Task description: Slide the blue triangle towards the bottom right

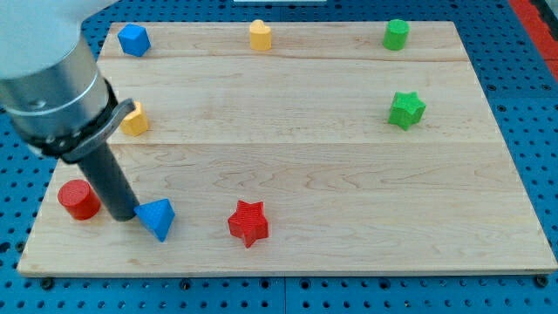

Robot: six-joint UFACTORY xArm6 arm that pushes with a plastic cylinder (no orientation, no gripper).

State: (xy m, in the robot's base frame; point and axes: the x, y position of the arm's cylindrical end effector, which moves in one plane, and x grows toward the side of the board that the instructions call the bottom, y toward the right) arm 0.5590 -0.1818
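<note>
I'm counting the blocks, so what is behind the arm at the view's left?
A yellow block shows partly behind the arm; its shape is hidden. My tip rests between the red cylinder and the blue triangle.

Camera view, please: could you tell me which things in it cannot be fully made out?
- Orange block, view's left: partly covered by the arm, shape unclear.
- My tip: sits between the red cylinder and blue triangle; contact with the triangle uncertain.
- Arm: cut off by the view's top-left edge.

broad grey cylindrical arm housing (pixel 48 83), dark collar, straight black rod down to my tip (pixel 124 215)
</note>
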